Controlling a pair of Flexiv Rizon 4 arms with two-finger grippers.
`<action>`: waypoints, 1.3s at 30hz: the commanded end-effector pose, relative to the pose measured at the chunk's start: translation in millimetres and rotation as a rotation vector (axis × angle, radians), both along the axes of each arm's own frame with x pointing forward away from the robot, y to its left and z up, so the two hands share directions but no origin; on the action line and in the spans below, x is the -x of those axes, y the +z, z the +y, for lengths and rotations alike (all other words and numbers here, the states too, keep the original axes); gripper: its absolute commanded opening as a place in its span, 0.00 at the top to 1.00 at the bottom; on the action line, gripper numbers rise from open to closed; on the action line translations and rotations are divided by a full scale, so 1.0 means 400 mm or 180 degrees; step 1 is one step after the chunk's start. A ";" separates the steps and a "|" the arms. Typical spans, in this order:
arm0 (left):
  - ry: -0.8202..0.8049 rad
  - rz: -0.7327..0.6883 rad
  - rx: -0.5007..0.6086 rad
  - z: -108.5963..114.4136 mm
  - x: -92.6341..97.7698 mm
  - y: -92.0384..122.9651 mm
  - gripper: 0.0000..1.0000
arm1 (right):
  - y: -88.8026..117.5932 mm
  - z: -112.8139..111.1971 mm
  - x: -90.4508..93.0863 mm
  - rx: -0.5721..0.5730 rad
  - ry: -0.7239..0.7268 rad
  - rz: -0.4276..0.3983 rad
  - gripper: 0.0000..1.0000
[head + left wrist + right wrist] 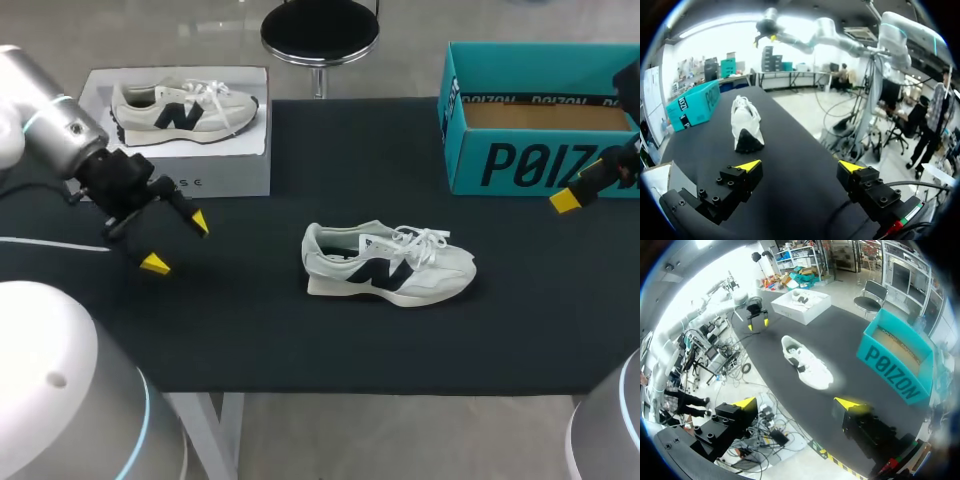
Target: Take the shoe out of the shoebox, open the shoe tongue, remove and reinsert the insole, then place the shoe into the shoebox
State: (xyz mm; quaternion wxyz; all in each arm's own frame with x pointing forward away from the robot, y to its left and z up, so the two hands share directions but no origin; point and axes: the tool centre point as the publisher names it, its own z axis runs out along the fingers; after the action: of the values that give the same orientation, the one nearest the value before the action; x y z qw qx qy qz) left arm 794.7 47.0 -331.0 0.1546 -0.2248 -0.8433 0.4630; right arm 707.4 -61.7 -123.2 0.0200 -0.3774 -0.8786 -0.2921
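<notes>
A white and grey shoe [388,262] with a dark side logo lies on its sole in the middle of the black table [300,340], toe to the right, laces tied. The teal shoebox [540,115] stands open at the back right, with nothing showing inside. My left gripper [178,243] hangs open to the left of the shoe, well apart from it. At the right edge, in front of the teal box, my right gripper [590,185] shows only one yellow tip. Both wrist views show wide open fingers, left gripper [800,167] and right gripper [797,404], holding nothing, with the shoe [745,127] [807,365] far ahead.
A white box [180,160] at the back left carries a second matching shoe [185,108] on its top. Bare black table lies around the middle shoe and along the front edge.
</notes>
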 end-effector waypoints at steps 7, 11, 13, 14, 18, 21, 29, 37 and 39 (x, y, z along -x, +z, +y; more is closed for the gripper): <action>0.0113 -0.0127 0.0083 -0.044 0.023 -0.017 0.00 | -0.001 0.002 -0.006 0.0006 0.0005 0.0013 0.00; 0.0113 -0.0127 0.0083 -0.044 0.023 -0.017 0.00 | -0.001 0.002 -0.006 0.0006 0.0005 0.0013 0.00; 0.0113 -0.0127 0.0083 -0.044 0.023 -0.017 0.00 | -0.001 0.002 -0.006 0.0006 0.0005 0.0013 0.00; 0.0113 -0.0127 0.0083 -0.044 0.023 -0.017 0.00 | -0.001 0.002 -0.006 0.0006 0.0005 0.0013 0.00; 0.0113 -0.0127 0.0083 -0.044 0.023 -0.017 0.00 | -0.001 0.002 -0.006 0.0006 0.0005 0.0013 0.00; 0.0207 -0.0154 0.0186 -0.056 0.007 -0.036 0.00 | -0.001 0.002 -0.006 0.0006 0.0005 0.0013 0.00; 0.0683 -0.0085 0.0769 -0.066 0.007 -0.080 0.00 | -0.001 0.002 -0.006 0.0006 0.0005 0.0013 0.00; 0.0804 -0.0057 0.1103 -0.109 0.025 -0.112 0.00 | -0.001 0.002 -0.006 0.0006 0.0005 0.0013 0.00; 0.0811 -0.0095 0.1101 -0.122 0.026 -0.113 0.00 | -0.001 0.002 -0.006 0.0006 0.0005 0.0013 0.00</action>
State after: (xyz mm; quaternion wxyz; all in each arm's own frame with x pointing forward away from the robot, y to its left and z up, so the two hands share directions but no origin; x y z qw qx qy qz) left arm 786.5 5.3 -372.7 0.0507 -0.1513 -0.7748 0.6117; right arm 707.5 -61.7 -123.2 0.0200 -0.3774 -0.8786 -0.2921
